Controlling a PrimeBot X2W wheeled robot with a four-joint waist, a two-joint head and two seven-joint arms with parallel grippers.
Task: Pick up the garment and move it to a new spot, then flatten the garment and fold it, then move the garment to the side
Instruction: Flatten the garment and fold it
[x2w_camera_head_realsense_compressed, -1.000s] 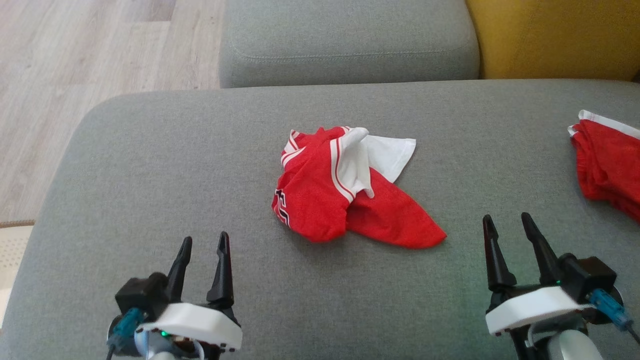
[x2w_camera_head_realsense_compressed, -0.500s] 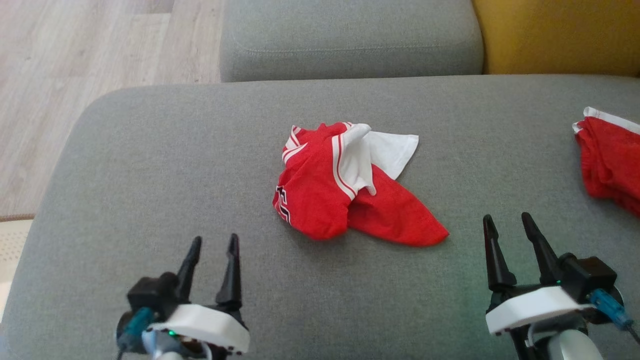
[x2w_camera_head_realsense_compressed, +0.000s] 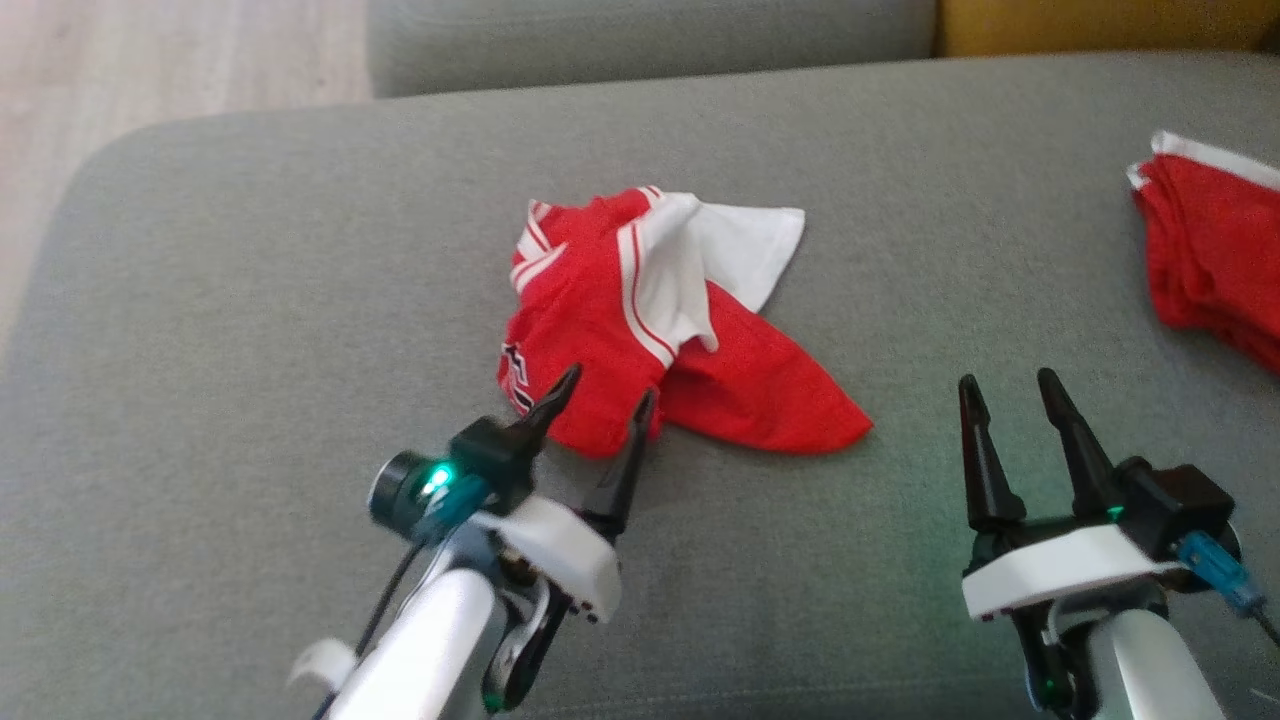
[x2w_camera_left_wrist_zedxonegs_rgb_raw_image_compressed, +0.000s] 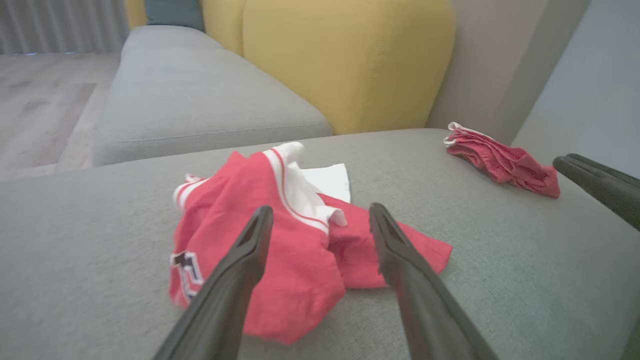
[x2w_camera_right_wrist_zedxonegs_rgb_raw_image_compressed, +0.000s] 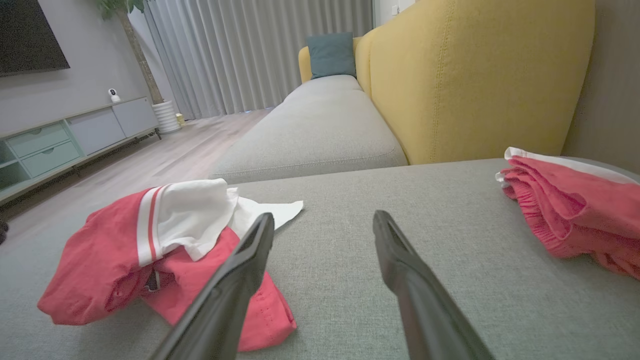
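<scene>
The garment (x2w_camera_head_realsense_compressed: 650, 330) is a crumpled red jersey with white sleeves and striped trim, lying mid-cushion on the grey sofa seat (x2w_camera_head_realsense_compressed: 250, 300). My left gripper (x2w_camera_head_realsense_compressed: 609, 385) is open, and its fingertips reach over the garment's near edge with nothing between them. In the left wrist view the garment (x2w_camera_left_wrist_zedxonegs_rgb_raw_image_compressed: 280, 250) lies partly under the spread fingers of the left gripper (x2w_camera_left_wrist_zedxonegs_rgb_raw_image_compressed: 321, 209). My right gripper (x2w_camera_head_realsense_compressed: 1008, 380) stands open over bare cushion to the garment's right. The right wrist view has the garment (x2w_camera_right_wrist_zedxonegs_rgb_raw_image_compressed: 125, 240) to the left of the right gripper (x2w_camera_right_wrist_zedxonegs_rgb_raw_image_compressed: 324, 216).
A second red piece of clothing (x2w_camera_head_realsense_compressed: 1210, 260) lies bunched at the cushion's far right. Behind the seat are another grey cushion (x2w_camera_left_wrist_zedxonegs_rgb_raw_image_compressed: 190, 100) and a yellow backrest (x2w_camera_left_wrist_zedxonegs_rgb_raw_image_compressed: 350, 60). Wooden floor (x2w_camera_head_realsense_compressed: 150, 50) lies past the left edge.
My left gripper has moved forward and to the right, up to the garment's near edge. The head camera has shifted downward. The right gripper and the garment stay put.
</scene>
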